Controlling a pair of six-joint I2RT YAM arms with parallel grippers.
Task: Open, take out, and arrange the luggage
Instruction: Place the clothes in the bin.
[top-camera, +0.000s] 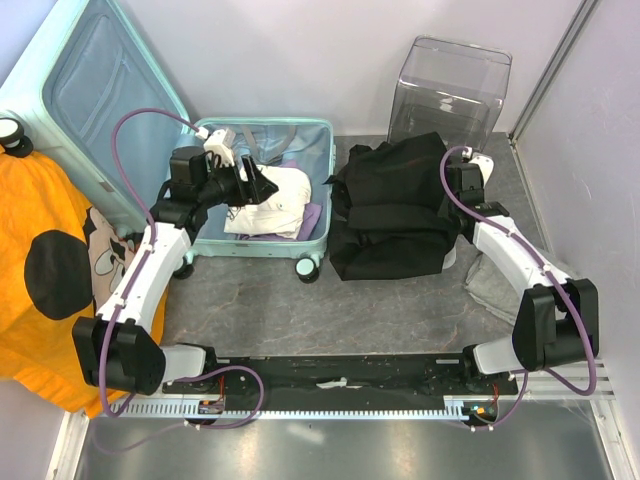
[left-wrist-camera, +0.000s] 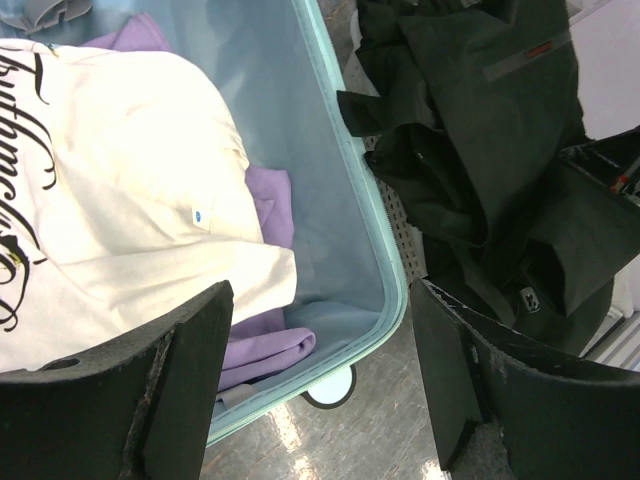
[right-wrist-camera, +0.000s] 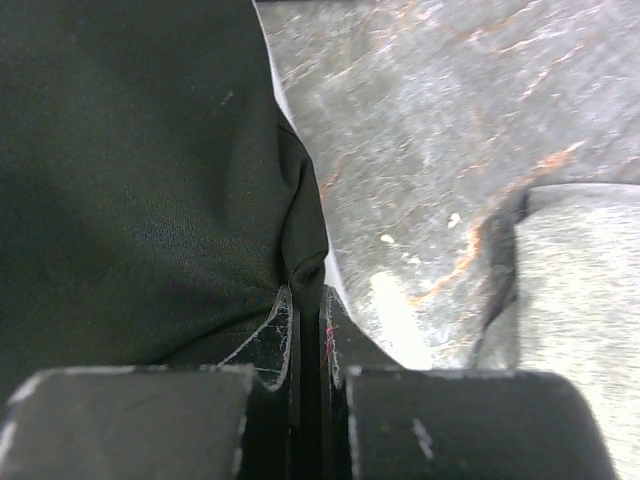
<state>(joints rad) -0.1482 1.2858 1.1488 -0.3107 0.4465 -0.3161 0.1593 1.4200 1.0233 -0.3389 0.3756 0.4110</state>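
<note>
The left arm (top-camera: 140, 270) is stretched forward from its base at the near edge and bent at the elbow, with the wrist turned towards the right. The left gripper (top-camera: 252, 186) is held with its fingers (left-wrist-camera: 180, 380) spread wide apart, and nothing is clasped between them. The right arm (top-camera: 520, 260) is folded at the elbow and reached forward and to the left, the wrist being pitched downward. The right gripper (right-wrist-camera: 308, 300) is pressed closed, its jaws nearly touching, and a fold of black cloth (right-wrist-camera: 150, 180) is pinched at the tips.
</note>
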